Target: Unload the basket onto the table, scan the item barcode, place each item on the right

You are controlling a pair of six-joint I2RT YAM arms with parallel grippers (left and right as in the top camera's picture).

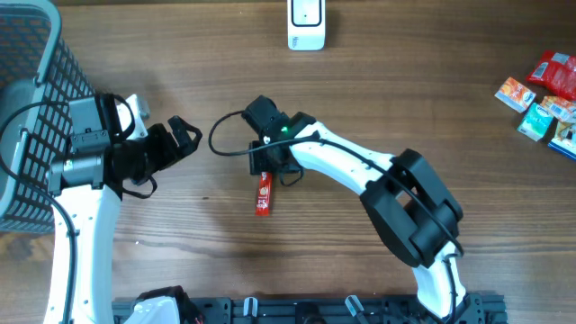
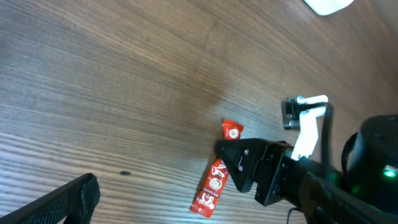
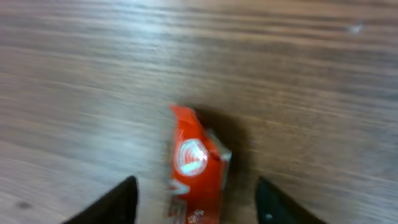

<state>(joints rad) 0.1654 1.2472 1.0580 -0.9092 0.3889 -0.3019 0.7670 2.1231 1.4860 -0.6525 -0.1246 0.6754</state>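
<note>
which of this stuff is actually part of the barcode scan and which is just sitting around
Part of the job:
red packet, flat on the table
right gripper, open, a finger on either side of the packet
white device at the far edge, probably the scanner

Just lying about:
wire basket at the left
snack packets at the far right
left gripper, open, holding nothing

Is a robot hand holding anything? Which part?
Nothing is held. The right gripper straddles one end of the red packet, gaps on both sides; the packet lies on the table. The left gripper is open and empty.
</note>
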